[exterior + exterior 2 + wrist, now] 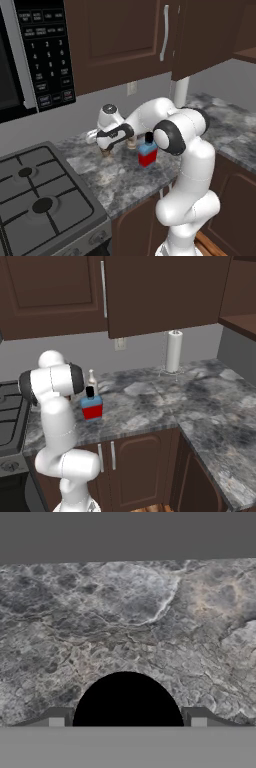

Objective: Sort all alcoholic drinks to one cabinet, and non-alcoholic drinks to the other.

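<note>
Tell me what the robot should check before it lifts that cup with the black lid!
1. Cup's black lid centred in the hand: ok, it sits midway between the two fingers.
2. Fingers pressing firmly on the cup: cannot tell, they flank the lid but contact is unclear.
3. Blue bottle out of the way: ok, it stands upright on the counter, off to the side of the hand.
4. Wall cabinet door open for the cup: not ok, it looks shut, and its silver handle is untouched.
</note>
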### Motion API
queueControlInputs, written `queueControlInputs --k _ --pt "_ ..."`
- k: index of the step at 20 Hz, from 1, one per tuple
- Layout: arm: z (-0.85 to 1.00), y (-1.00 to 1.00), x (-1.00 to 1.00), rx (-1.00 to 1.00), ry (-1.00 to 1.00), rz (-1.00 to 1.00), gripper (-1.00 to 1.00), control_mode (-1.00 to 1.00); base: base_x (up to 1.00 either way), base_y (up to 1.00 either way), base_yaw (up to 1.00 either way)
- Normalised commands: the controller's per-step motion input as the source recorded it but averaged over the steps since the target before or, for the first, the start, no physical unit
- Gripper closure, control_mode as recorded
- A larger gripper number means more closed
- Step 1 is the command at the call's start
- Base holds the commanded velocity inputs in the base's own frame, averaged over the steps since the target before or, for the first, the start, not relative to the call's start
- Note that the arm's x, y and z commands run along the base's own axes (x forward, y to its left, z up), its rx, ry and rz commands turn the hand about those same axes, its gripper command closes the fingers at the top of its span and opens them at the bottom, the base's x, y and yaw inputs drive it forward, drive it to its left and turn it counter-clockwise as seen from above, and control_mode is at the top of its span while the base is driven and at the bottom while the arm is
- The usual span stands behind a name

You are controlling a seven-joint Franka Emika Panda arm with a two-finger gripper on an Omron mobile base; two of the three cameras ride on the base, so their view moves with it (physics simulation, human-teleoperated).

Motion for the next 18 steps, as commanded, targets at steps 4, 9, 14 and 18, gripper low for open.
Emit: queueControlInputs --k 4,9,14,18 --pt "-0.04 0.00 0.02 0.00 0.01 0.00 1.00 -1.00 0.00 0.00 0.00" --pt "0.00 0.00 0.00 0.00 -0.02 0.00 1.00 -1.00 0.00 0.00 0.00" --pt "0.05 -0.06 -0.16 0.03 -0.10 0.00 1.00 -1.00 0.00 0.00 0.00" --pt "0.16 -0.20 -0.40 0.06 -0.12 0.00 1.00 -1.00 0.00 0.00 0.00"
